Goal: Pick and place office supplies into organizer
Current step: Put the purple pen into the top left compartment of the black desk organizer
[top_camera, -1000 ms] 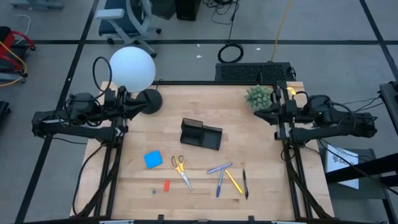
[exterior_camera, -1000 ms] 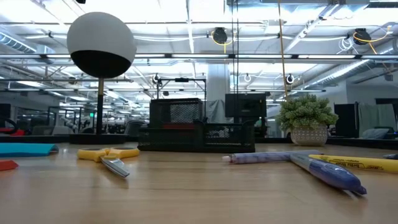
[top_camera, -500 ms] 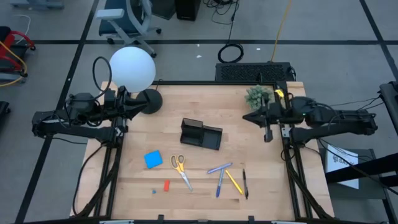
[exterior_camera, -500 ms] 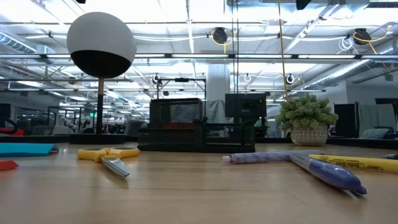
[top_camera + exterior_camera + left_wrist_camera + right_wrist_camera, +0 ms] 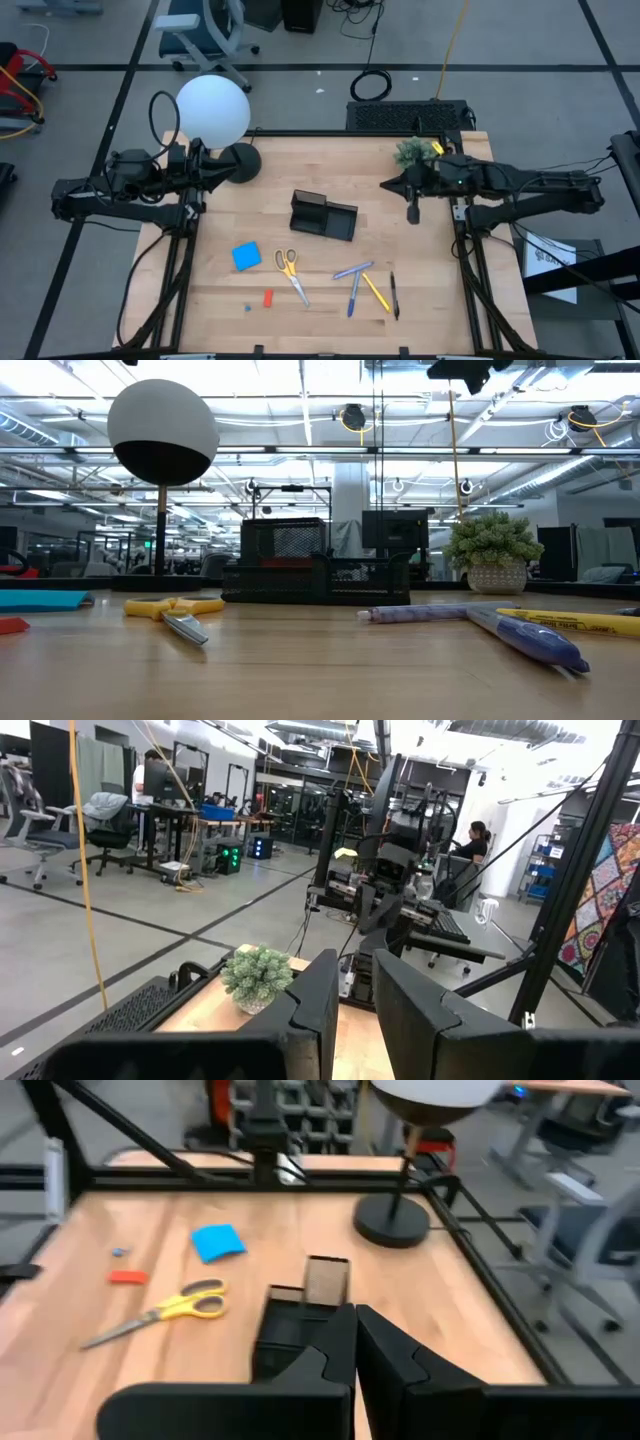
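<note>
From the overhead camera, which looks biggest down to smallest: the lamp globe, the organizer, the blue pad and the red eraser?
Largest to smallest in the high view:
1. Lamp globe, though it sits higher, nearer the camera, which may inflate it.
2. Organizer.
3. Blue pad.
4. Red eraser.

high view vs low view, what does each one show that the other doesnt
Only the high view shows the left gripper parked beside the lamp base, the right gripper shut over the table's right side, a tiny blue bit next to the small red piece, and a black pen.

Only the low view shows the room behind the table, with its ceiling lights.

Both show the organizer, the scissors, the blue pad, the plant and the lamp globe.
</note>
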{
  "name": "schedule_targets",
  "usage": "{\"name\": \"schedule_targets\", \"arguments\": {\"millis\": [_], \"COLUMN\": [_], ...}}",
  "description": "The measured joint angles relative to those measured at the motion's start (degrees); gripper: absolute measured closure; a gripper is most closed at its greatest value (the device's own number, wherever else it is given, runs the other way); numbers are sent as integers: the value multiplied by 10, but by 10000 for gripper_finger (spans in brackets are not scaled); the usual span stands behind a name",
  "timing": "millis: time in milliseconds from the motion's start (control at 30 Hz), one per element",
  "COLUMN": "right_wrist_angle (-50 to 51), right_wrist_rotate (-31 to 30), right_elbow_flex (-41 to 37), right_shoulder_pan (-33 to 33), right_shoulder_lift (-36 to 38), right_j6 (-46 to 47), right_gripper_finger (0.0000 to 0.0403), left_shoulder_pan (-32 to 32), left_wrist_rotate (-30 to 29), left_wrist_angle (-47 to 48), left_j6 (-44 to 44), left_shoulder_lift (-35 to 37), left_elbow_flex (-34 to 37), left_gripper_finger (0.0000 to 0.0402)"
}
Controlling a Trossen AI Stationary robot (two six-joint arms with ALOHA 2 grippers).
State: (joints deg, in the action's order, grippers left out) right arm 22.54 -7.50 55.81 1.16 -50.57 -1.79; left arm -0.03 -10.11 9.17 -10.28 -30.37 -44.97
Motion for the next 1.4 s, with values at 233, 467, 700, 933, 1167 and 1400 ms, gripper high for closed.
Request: {"name": "schedule_targets", "arguments": {"millis": [233,467,700,933,1167,1400], "right_wrist_angle": [53,139,224,330,390,415], "right_wrist_rotate": [0,0,1,0,-1,-2], "right_elbow_flex": [40,45,75,155,219,255], "right_shoulder_pan": [0,-2,-17,-47,-77,-135], "right_shoulder_lift": [-43,-92,-174,-270,-351,-417], "right_j6": [-5,-5,-4,-5,-7,-9], "right_gripper_finger": [403,403,403,403,403,403], "left_shoulder_pan": [0,0,0,0,0,0], "left_wrist_rotate": [0,0,0,0,1,1], "left_wrist_angle": [0,0,0,0,0,0], "left_j6": [0,0,0,0,0,0], "left_shoulder_lift": [0,0,0,0,0,0], "left_elbow_flex": [0,0,0,0,0,0], "left_gripper_finger": [330,330,330,330,330,330]}}
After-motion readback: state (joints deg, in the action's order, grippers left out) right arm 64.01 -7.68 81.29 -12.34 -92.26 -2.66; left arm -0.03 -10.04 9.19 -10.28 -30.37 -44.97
